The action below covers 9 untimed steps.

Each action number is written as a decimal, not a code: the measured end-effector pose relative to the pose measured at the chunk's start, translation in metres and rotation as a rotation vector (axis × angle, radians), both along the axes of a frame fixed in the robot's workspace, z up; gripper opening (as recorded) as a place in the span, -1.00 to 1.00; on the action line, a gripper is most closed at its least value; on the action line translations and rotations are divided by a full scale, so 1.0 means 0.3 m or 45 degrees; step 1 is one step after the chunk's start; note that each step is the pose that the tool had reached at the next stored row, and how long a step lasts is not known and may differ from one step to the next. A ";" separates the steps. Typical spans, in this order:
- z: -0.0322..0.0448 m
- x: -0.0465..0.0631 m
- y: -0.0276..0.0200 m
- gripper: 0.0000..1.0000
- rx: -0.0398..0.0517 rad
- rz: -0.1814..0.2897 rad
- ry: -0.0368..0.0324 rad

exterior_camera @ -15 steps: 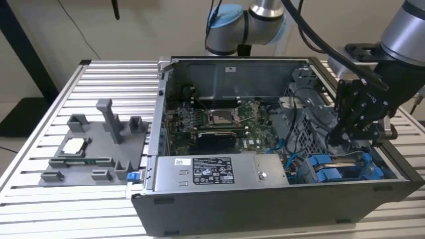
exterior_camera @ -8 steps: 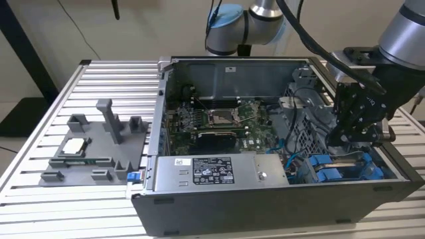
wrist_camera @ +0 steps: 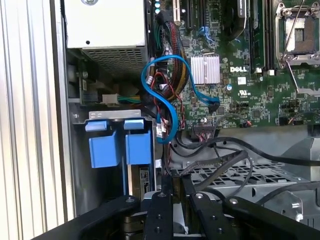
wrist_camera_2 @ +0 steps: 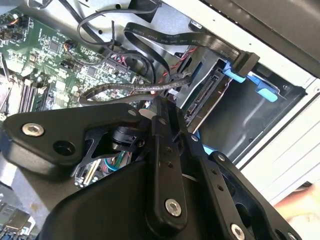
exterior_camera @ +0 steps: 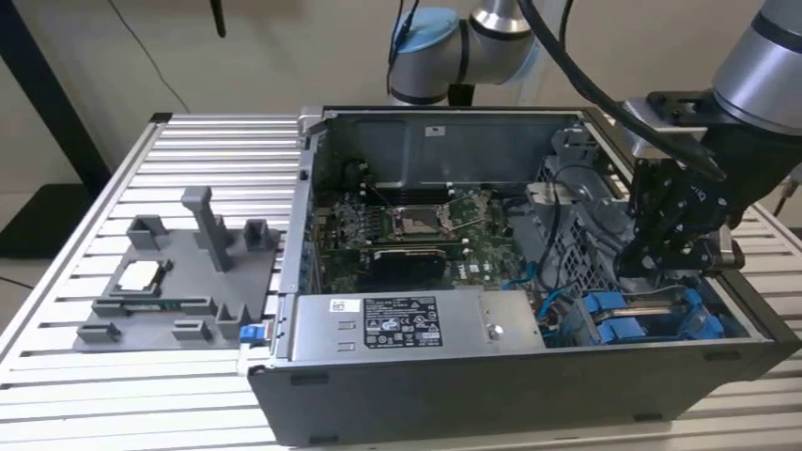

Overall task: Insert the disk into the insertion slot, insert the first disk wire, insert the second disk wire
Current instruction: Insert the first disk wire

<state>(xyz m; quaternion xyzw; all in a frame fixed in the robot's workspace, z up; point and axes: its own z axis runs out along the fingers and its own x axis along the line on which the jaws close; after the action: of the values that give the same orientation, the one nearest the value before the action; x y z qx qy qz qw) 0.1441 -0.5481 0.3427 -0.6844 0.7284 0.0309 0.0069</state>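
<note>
The disk sits in the drive bay at the case's front corner, held in its blue carrier point(exterior_camera: 626, 315) point(wrist_camera: 120, 147). In the second wrist view its connector edge point(wrist_camera_2: 207, 92) is bare, with nothing plugged in. A flat black wire ends in a black plug point(wrist_camera_2: 245, 62) that hangs loose just beyond that edge. A blue wire point(wrist_camera: 160, 100) loops over the motherboard. My gripper point(exterior_camera: 649, 271) point(wrist_camera_2: 165, 107) point(wrist_camera: 176, 177) hangs over the bay and looks shut. Thin black wires cross right at its tips, and I cannot tell whether one is pinched.
The open case point(exterior_camera: 501, 395) stands on a slatted metal table point(exterior_camera: 126, 395). A grey power-supply box point(exterior_camera: 401, 324) lies along the case's front, with the motherboard point(exterior_camera: 414, 225) behind it. A grey fixture plate point(exterior_camera: 176, 282) lies at the exterior view's left.
</note>
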 end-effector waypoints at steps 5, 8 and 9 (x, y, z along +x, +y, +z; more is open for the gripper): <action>0.006 0.010 -0.012 -0.62 0.000 0.000 0.0001; 0.027 0.013 -0.024 -0.62 0.000 0.000 0.0000; 0.029 0.015 -0.029 -0.62 0.000 0.000 0.0000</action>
<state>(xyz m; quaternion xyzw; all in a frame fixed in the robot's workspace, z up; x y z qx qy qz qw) 0.1486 -0.5568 0.3515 -0.6844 0.7284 0.0309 0.0069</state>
